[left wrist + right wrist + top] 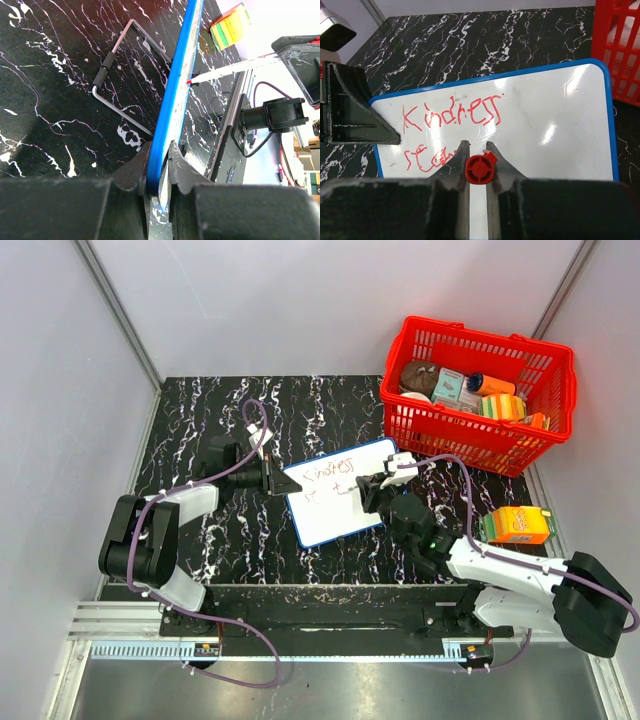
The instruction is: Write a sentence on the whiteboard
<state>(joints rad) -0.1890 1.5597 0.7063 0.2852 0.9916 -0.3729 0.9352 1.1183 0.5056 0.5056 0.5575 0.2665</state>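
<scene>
The red marker [481,170] sits pinched in my right pincer [477,146] at bottom centre; my left pincer [160,146] clamps the blue edge of the whiteboard [545,125], mid-frame. The sentence [452,112] reads "Kindness", with a second line started, perhaps "sta". Next I need steady strokes rightward along that line

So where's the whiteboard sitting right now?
In the top view the whiteboard sits mid-table, its left edge clamped by the left gripper, the red basket just beyond its right corner.

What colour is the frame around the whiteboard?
Blue. The whiteboard shows its thin frame best in the right wrist view.
</scene>
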